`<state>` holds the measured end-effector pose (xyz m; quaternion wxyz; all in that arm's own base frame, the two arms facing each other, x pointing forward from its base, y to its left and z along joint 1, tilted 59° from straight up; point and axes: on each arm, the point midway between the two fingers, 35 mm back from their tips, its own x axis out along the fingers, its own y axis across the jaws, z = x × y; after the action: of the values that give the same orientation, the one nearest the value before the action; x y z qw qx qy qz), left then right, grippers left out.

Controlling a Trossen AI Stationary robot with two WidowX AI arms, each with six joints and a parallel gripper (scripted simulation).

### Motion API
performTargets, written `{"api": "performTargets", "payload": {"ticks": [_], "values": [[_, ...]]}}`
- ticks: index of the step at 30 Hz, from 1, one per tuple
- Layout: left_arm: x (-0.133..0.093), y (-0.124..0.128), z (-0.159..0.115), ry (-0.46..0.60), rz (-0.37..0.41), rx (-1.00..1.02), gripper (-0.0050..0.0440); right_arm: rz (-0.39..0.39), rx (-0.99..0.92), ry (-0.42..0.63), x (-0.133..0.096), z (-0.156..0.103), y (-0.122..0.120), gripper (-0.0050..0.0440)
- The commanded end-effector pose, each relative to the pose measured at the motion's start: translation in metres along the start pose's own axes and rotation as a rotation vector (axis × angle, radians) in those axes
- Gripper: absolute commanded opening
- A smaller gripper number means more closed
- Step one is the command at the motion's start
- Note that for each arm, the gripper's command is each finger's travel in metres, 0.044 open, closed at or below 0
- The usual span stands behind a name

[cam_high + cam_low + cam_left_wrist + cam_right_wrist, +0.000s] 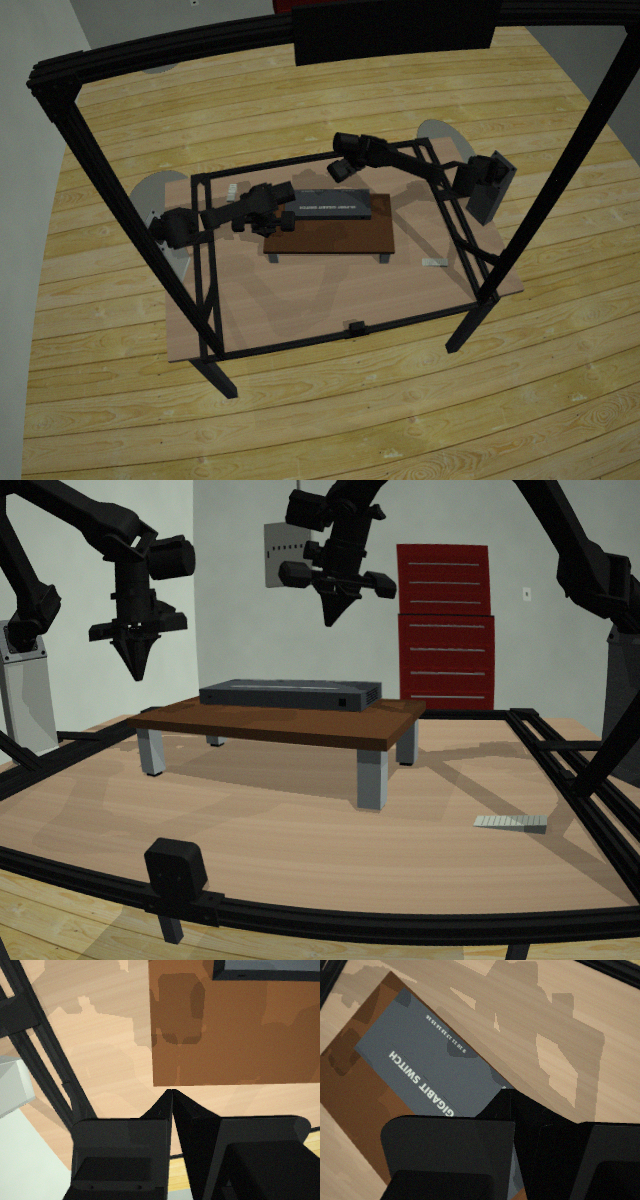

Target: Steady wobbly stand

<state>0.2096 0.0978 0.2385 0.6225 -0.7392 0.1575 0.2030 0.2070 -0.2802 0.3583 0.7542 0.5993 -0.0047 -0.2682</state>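
Observation:
The brown stand (330, 237) (268, 725) (240, 1035) (370, 1125) is on the table on grey legs; three show dark feet, the front right one in the exterior view shows none. I cannot tell which feet touch. The dark grey network switch (336, 200) (289, 687) (272, 965) (420, 1050) lies flat on its rear half. One pale ribbed wedge (434, 262) (509, 822) lies right of the stand, another wedge (231, 192) at the back left. My left gripper (138, 679) (171, 1093) is shut and empty above the stand's front left corner. My right gripper (328, 625) (507, 1095) is shut and empty, high above the switch's rear side.
A black frame (289, 345) (392, 921) runs around the table, with a small black camera block (356, 327) (175, 867) at the front. The arm bases stand at the table's left and right sides. Overhead beams cross above in the top view.

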Motion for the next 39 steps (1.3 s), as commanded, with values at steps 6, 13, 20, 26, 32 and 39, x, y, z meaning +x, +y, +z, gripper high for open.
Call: {"api": "performTargets", "payload": {"ticks": [6, 13, 20, 26, 32, 39], "values": [[0.0, 0.0, 0.0, 0.0, 0.0, 0.0, 0.0, 0.157, -0.411, -0.296, -0.034, 0.051, 0.091, 0.0], [0.0, 0.0, 0.0, 0.0, 0.0, 0.0, 0.0, 0.198, -0.522, -0.389, -0.047, 0.061, 0.115, 0.0], [0.0, 0.0, 0.0, 0.0, 0.0, 0.0, 0.0, 0.281, -0.73, -0.596, -0.088, 0.071, 0.17, 0.0], [0.0, 0.0, 0.0, 0.0, 0.0, 0.0, 0.0, 0.354, -0.923, -0.823, -0.132, 0.077, 0.223, 0.0], [0.0, 0.0, 0.0, 0.0, 0.0, 0.0, 0.0, 0.359, -0.918, -0.823, -0.137, 0.07, 0.221, 0.0], [0.0, 0.0, 0.0, 0.0, 0.0, 0.0, 0.0, 0.446, -1.132, -1.155, -0.206, 0.062, 0.284, 0.0]]}}
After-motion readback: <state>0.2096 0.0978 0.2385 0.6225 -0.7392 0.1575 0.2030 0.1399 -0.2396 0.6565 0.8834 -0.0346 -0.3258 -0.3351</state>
